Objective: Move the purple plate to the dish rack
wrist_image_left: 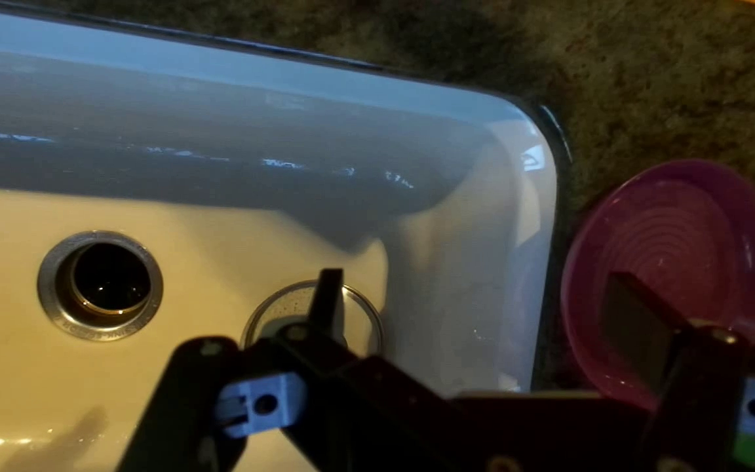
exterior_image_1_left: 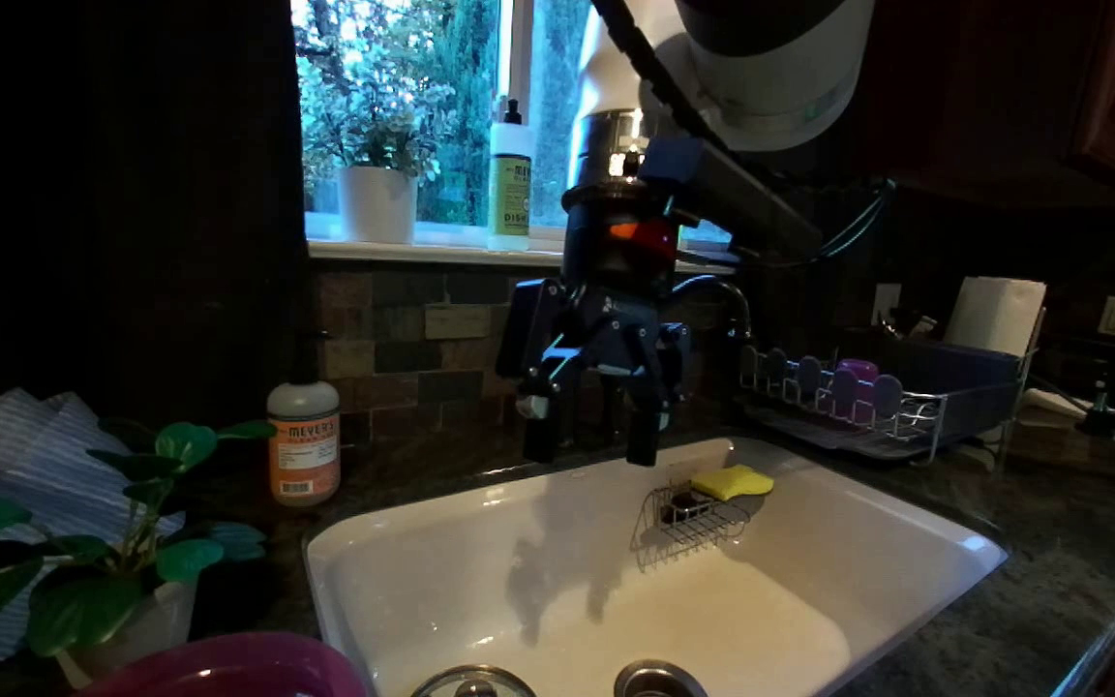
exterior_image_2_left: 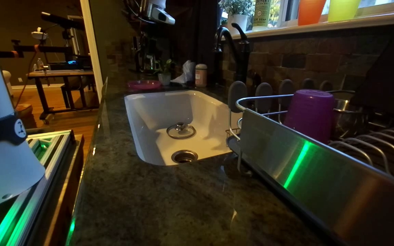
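Note:
The purple plate [exterior_image_1_left: 238, 668] lies on the counter left of the sink in an exterior view, partly cut off by the bottom edge. It also shows beyond the far end of the sink in an exterior view [exterior_image_2_left: 144, 84] and at the right in the wrist view [wrist_image_left: 676, 223]. The dish rack [exterior_image_1_left: 954, 411] stands on the counter at the sink's opposite end; its metal side panel [exterior_image_2_left: 286, 150] is near in an exterior view. My gripper [exterior_image_1_left: 591, 450] is open and empty above the sink. In the wrist view one finger of the gripper [wrist_image_left: 476, 282] overlaps the plate's image.
The white sink [exterior_image_1_left: 916, 542] holds a glass lid [exterior_image_2_left: 181, 131] and a wire caddy [exterior_image_1_left: 693, 528] with a yellow sponge [exterior_image_1_left: 732, 481]. A potted plant [exterior_image_1_left: 132, 571] and soap bottle [exterior_image_1_left: 304, 440] stand near the plate. A purple cup [exterior_image_2_left: 310, 114] sits in the rack. The faucet [exterior_image_2_left: 239, 54] stands behind the sink.

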Motion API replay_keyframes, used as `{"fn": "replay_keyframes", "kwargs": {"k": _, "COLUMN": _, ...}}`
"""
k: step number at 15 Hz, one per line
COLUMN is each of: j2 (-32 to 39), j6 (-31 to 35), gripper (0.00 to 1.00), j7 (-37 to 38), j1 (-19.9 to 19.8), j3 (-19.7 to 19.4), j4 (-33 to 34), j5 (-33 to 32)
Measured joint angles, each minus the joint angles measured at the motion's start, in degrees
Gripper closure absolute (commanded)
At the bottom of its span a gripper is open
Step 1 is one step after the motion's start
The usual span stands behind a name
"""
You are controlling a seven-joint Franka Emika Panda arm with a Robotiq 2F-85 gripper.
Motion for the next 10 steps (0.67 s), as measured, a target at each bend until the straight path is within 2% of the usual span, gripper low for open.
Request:
{"fn": "replay_keyframes", "kwargs": {"k": 5, "j2": 1.44, "j6": -0.13, "gripper": 0.0, "j7": 0.8, "j1": 1.22, "j3": -0.58, "j4": 1.19, "j5": -2.13}}
{"fn": "replay_keyframes", "kwargs": {"k": 10, "j2": 10.11, "j6": -2.91, "gripper": 0.0, "j7": 5.56, "j1": 5.93, "j3": -0.76, "j4": 7.7, "j5": -9.88}}
